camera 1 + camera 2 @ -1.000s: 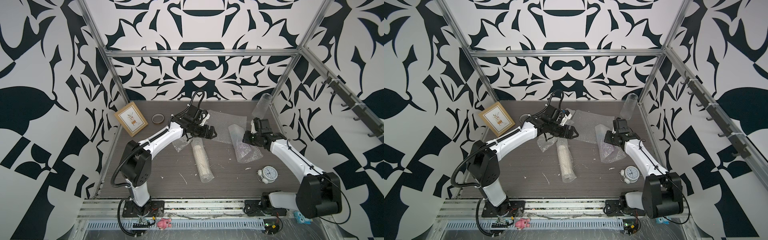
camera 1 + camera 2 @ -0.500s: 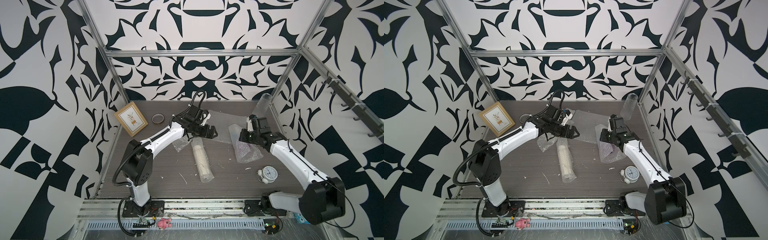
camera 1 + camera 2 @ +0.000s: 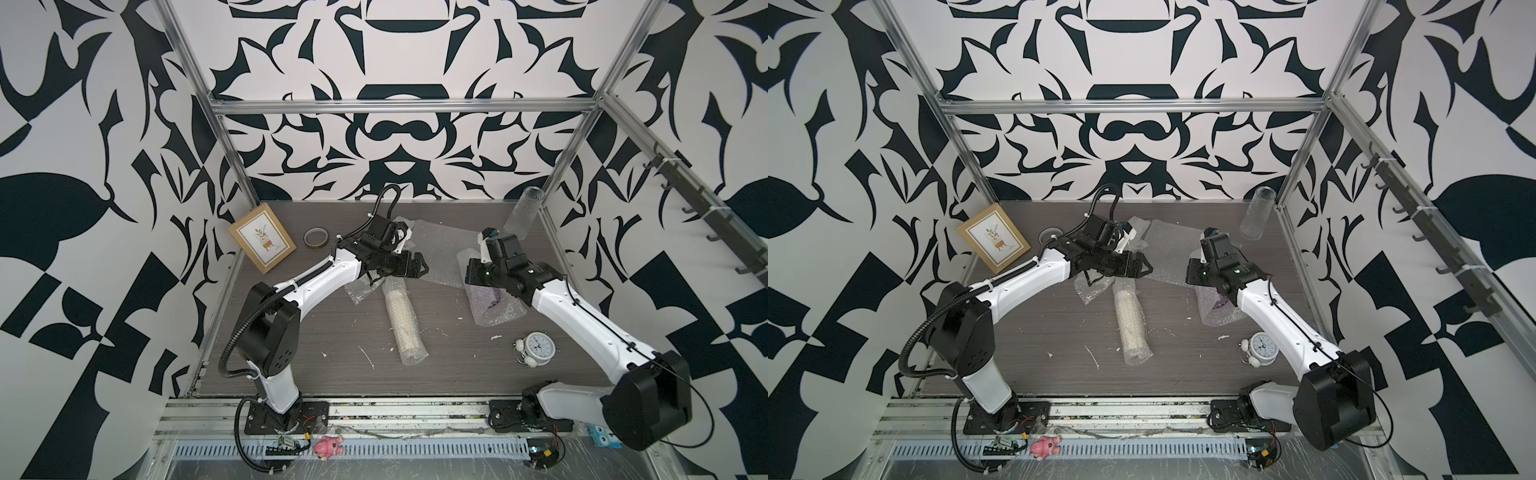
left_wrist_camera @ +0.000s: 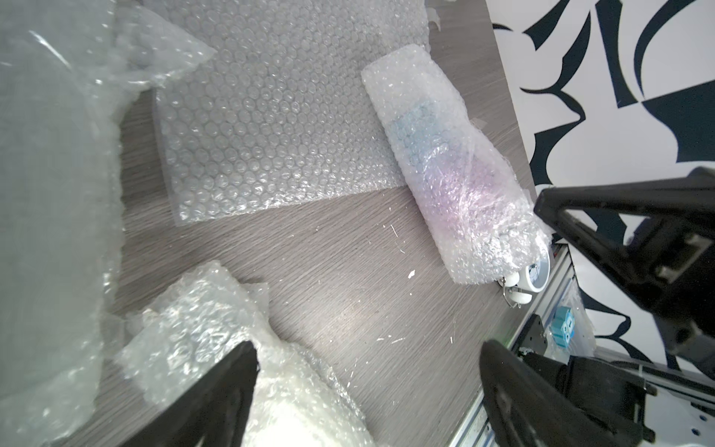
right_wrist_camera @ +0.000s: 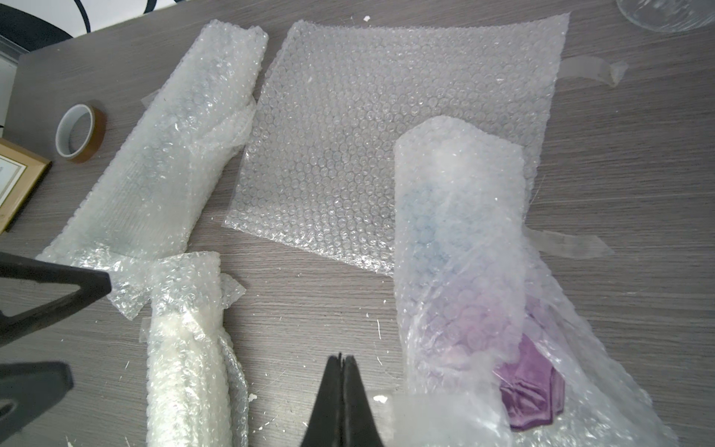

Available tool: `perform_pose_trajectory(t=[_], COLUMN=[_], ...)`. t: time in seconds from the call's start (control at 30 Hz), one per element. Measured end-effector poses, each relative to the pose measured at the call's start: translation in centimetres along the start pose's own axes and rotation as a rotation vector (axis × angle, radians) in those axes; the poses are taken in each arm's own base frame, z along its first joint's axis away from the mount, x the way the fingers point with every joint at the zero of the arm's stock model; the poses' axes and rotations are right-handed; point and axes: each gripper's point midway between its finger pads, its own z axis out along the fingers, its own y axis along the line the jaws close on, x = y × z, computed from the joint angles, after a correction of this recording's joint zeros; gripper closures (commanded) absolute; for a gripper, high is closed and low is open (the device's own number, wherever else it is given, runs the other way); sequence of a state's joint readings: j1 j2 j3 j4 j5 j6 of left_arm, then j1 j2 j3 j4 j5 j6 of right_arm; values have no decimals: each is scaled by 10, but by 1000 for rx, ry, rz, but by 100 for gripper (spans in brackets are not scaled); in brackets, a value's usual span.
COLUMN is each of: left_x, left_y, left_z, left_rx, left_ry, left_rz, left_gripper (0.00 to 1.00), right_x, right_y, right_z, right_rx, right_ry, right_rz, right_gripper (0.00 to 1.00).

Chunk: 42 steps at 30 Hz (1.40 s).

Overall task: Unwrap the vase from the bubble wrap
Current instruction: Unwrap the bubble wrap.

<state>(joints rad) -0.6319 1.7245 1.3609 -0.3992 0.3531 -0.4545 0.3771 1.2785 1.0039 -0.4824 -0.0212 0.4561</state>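
Landmark: flat bubble wrap sheet point(image 5: 387, 135), spread out, biggest piece. Purple vase bundle point(image 5: 460, 278) overlaps one edge of sheet, glass base poking from open end. White wrapped roll point(image 3: 404, 320) lies just off sheet's opposite corner. I judge wrap light, crinkly, slippery, and glass inside fragile, so I'd pinch loose flap, never body. Left gripper point(image 3: 422, 268) spread wide, empty, over roll's sheet-side end. Right gripper point(image 5: 342, 391) clenched on loose flap, between bundles, just beside purple one.

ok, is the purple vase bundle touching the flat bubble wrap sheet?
Touching. In the right wrist view the purple vase bundle lies across a corner of the flat bubble wrap sheet, covering its edge there.
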Motion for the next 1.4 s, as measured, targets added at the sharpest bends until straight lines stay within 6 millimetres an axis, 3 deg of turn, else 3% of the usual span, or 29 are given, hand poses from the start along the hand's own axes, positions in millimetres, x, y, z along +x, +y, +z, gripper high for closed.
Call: perform_pose_trajectory(t=[0.23, 0.37, 0.43, 0.53, 0.63, 0.8, 0.93, 1.07, 1.27, 1.4], left_x=[-13, -16, -16, -16, -16, -15, -15, -15, -14, -14], left_y=[5, 3, 3, 3, 2, 2, 2, 1, -1, -1], left_z=[-13, -14, -14, -14, -14, -14, -14, -14, -14, -14], left_rx=[9, 16, 19, 20, 22, 24, 26, 32, 45, 48], left_ry=[-64, -76, -76, -76, -74, -73, -73, -70, -64, -62], left_rz=[-35, -39, -38, -41, -42, -41, -41, -42, -42, -42], left_gripper=[6, 5, 5, 5, 5, 4, 4, 4, 4, 4], right_x=[8, 5, -4, -26, -47, -77, -85, -74, -43, -30], right_y=[3, -1, 0, 3, 0, -38, -76, -82, -86, -95], right_z=[14, 13, 8, -3, -13, -25, -22, 0, 44, 61], right_rx=[26, 59, 69, 80, 82, 107, 122, 77, 44, 61], right_ry=[34, 36, 16, -37, -83, -135, -124, -53, 97, 152], right_rz=[-14, -24, -38, -65, -69, 27, 129, 166, 189, 195], right_gripper=[98, 61, 48, 38, 34, 27, 18, 13, 12, 13])
